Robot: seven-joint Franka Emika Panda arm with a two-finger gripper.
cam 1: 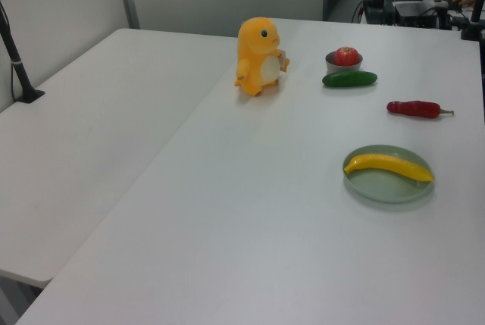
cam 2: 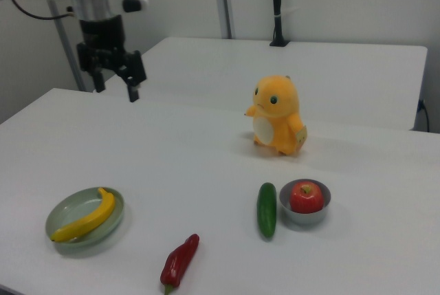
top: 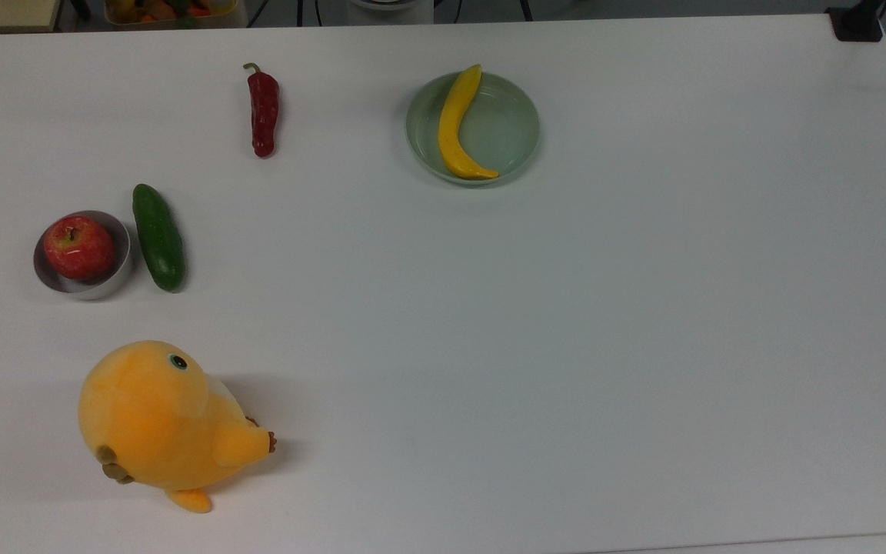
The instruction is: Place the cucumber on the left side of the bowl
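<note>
The dark green cucumber lies flat on the white table, close beside the small silver bowl. It is on the top view's right of the bowl and on the right view's left of it. A red apple fills the bowl. My gripper hangs open and empty high over the table at the right view's upper left, far from the cucumber.
A dark red chili lies apart from the cucumber. A pale green dish holds a yellow banana. An orange plush toy stands near the bowl. A second table adjoins this one.
</note>
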